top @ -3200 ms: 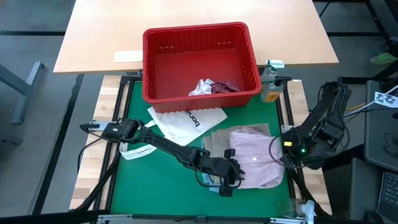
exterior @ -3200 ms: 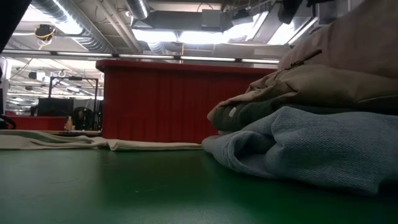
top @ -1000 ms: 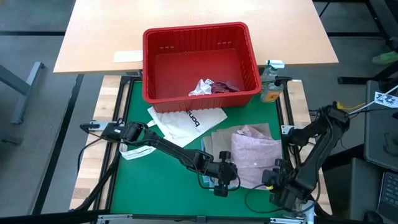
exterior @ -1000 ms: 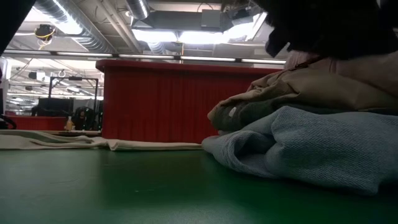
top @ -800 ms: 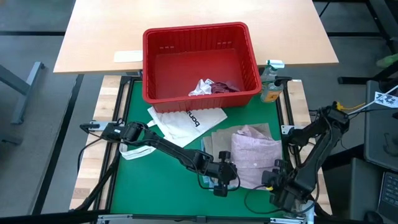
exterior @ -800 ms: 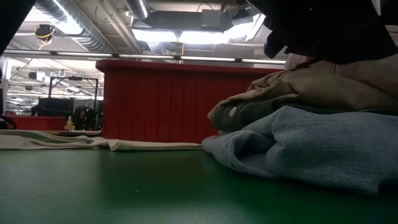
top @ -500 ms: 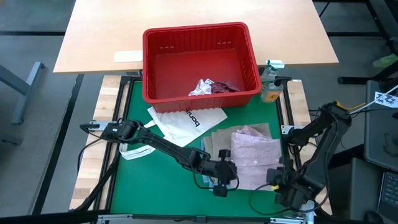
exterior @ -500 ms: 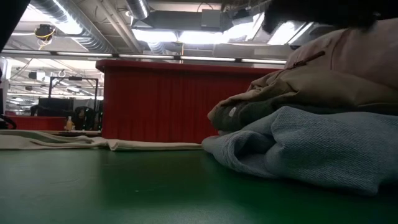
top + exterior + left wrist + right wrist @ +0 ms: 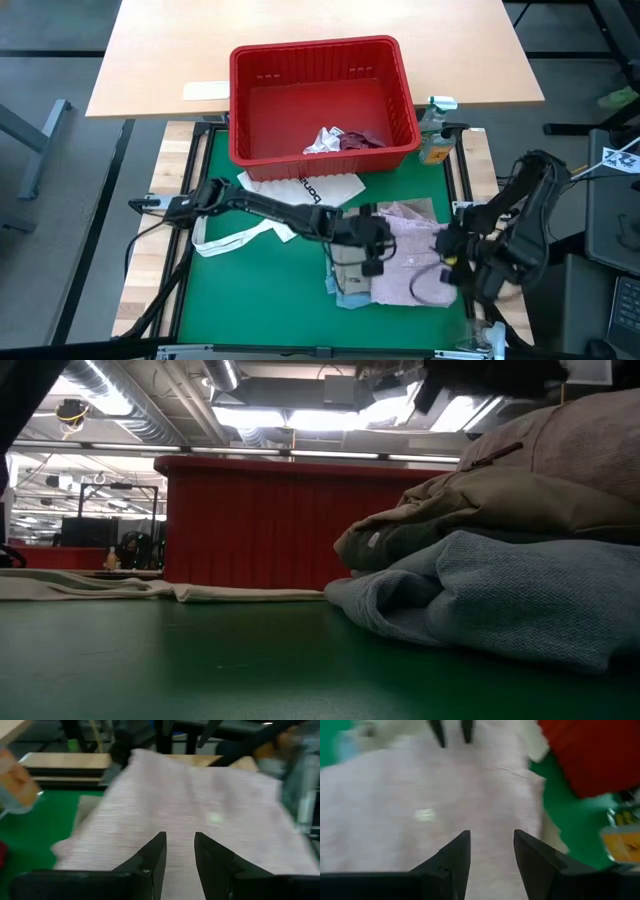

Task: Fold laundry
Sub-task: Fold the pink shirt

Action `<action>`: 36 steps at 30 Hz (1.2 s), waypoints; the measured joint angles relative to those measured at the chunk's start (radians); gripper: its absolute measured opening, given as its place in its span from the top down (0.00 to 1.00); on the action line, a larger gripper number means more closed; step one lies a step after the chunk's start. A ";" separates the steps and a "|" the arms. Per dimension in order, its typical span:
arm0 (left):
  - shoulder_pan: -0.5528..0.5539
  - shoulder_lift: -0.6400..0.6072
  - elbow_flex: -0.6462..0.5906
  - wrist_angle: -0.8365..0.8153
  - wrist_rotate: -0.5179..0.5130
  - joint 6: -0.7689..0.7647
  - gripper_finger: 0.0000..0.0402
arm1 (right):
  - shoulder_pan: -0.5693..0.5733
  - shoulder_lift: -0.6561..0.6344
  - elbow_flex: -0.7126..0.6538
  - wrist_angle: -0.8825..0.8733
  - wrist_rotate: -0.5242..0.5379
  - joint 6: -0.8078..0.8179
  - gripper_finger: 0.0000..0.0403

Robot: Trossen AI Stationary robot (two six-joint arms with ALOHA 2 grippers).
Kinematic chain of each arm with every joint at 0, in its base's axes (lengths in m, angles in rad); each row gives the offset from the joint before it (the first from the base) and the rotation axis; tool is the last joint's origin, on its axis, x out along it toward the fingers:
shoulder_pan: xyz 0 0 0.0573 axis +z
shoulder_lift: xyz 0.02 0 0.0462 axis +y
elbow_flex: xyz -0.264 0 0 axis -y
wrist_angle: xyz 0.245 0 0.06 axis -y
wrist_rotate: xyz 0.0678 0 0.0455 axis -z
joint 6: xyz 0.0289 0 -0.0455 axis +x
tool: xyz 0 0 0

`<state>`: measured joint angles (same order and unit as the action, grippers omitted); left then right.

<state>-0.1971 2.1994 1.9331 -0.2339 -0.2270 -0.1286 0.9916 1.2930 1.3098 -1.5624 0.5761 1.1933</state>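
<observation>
Over the pink garment, topmost on the folded stack at the green mat's right side, hovered with left gripper and right gripper both slightly parted and empty; could have dragged the fold open if lowered carelessly.

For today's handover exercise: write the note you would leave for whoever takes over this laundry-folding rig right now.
Left gripper: over the stack's left edge, fingers apart, nothing between them.
Right gripper: at the stack's right edge, fingers apart, empty.
Pink garment lies on top of the stack on the green mat, over beige and light blue pieces.
Tote bag lies beside the stack.
Left: a few pieces in the red basket.
</observation>
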 joint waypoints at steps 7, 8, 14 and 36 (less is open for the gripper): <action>0.073 0.006 0.001 -0.024 0.010 -0.003 0.76 | -0.101 -0.196 -0.245 -0.005 -0.033 0.066 0.62; 0.080 0.008 0.001 -0.044 0.012 -0.009 0.76 | -0.113 -0.224 -0.282 0.002 -0.042 0.095 0.62; 0.113 0.061 0.000 -0.119 0.011 -0.052 0.76 | -0.151 -0.358 -0.502 0.169 -0.053 0.148 0.62; 0.091 -0.006 0.000 -0.147 0.014 -0.052 0.76 | -0.161 -0.381 -0.432 0.251 -0.229 0.088 0.62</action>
<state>-0.1064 2.1930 1.9335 -0.3811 -0.2131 -0.1809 0.8310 0.9116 0.8778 -1.3116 0.3470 1.2810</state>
